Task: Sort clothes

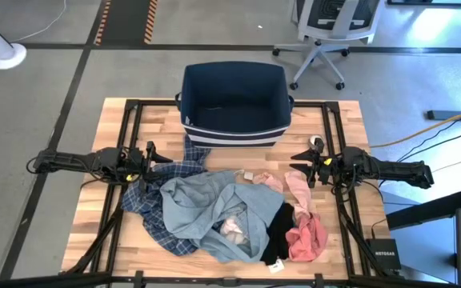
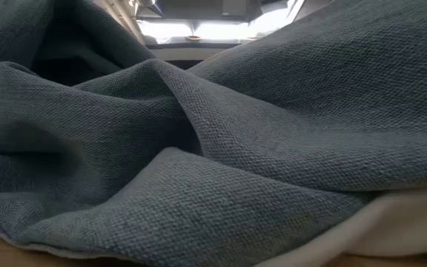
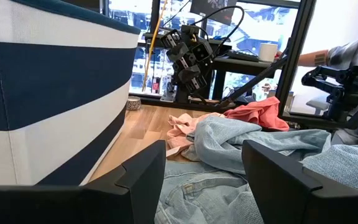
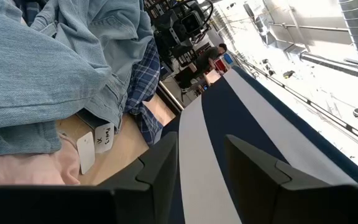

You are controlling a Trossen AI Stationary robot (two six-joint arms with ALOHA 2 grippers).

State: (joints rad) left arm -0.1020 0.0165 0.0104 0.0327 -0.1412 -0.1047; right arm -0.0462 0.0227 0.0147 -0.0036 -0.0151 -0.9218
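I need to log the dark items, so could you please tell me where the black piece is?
In the high view the black piece lies at the pile's right front, between the grey-blue garment and a pink piece.

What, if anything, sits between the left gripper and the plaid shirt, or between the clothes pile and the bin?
Nothing visible. The left gripper, jaws open, hangs at the plaid shirt's edge, and the shirt reaches up to the front of the empty navy bin.

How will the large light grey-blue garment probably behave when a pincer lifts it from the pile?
The grey-blue garment lies in soft folds, so it will probably hang limp. It overlaps the plaid shirt and a pink piece, so it may drag them along. Its spread suggests trailing fabric.
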